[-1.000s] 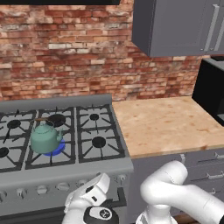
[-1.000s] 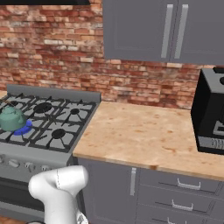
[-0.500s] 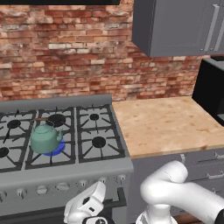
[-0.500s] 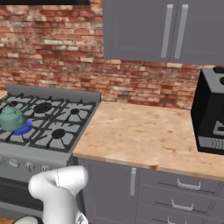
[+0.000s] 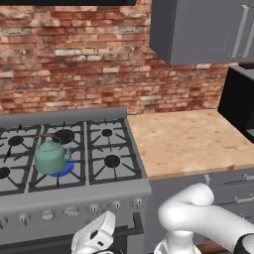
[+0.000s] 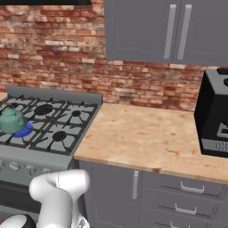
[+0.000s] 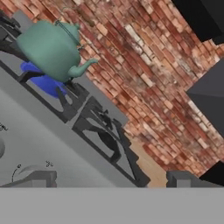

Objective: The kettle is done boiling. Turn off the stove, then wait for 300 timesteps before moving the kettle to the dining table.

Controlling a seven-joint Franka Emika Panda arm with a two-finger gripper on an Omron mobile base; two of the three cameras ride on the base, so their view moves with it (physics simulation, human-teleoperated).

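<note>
The teal kettle (image 5: 51, 156) stands upright on the front-middle burner of the grey stove (image 5: 106, 191), over a blue flame (image 5: 64, 167). From the other side the kettle (image 6: 11, 121) sits at the left edge of the view. My gripper (image 7: 111, 180) is open with nothing between its fingertips (image 7: 41, 178). It hangs low in front of the stove's knob panel, looking up at the kettle (image 7: 48, 47) and the flame (image 7: 41, 81). The white hand (image 5: 94, 238) is just below the knob row (image 5: 47, 215). The dining table is out of view.
A light wood counter (image 5: 188, 141) runs right of the stove, over grey drawers (image 6: 187, 198). A black coffee machine stands at its right end. Grey wall cabinets (image 6: 169, 31) hang above, with a brick wall (image 5: 74, 64) behind.
The hand has sunk a little lower and slightly left in front of the stove's panel. The kettle and the flame are as they were, and the gripper has stayed open.
</note>
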